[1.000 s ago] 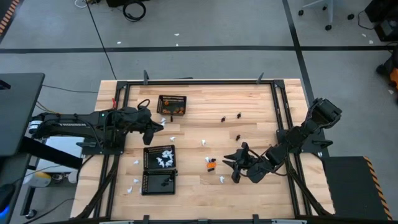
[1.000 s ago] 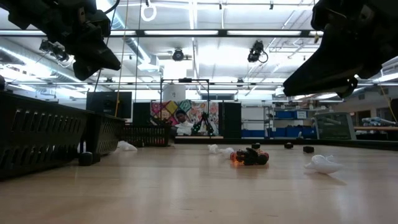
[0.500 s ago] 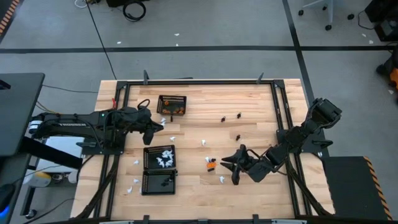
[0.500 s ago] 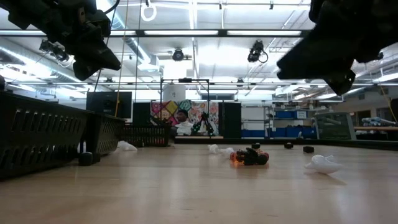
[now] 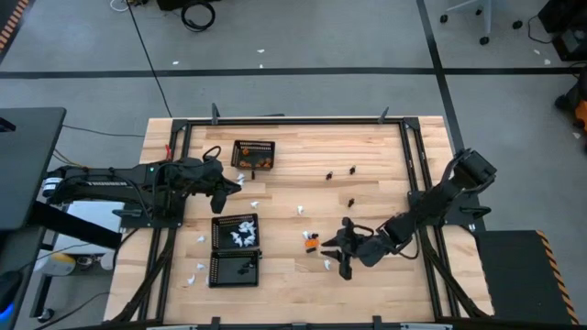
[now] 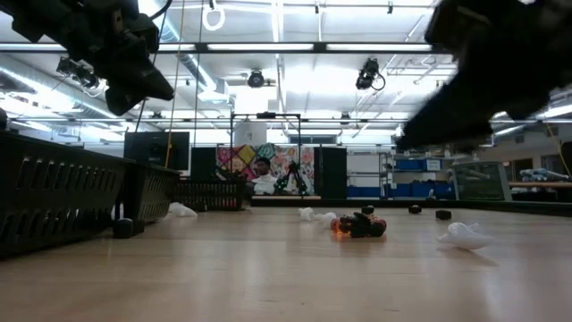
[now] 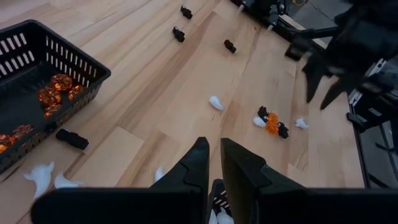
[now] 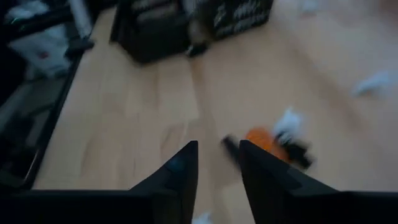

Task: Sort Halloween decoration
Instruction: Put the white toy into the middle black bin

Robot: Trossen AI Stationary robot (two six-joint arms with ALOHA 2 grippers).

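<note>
Seen from above, right gripper hangs just beside the mixed orange-black-white cluster mid-table, fingers apart, nothing held. Left gripper waits between the orange-filled basket and the white-filled basket. Low view: cluster on the wood, white piece nearby. Left wrist: fingers narrowly apart, empty; black pieces scattered far off. Right wrist: fingers apart above the orange piece.
</note>
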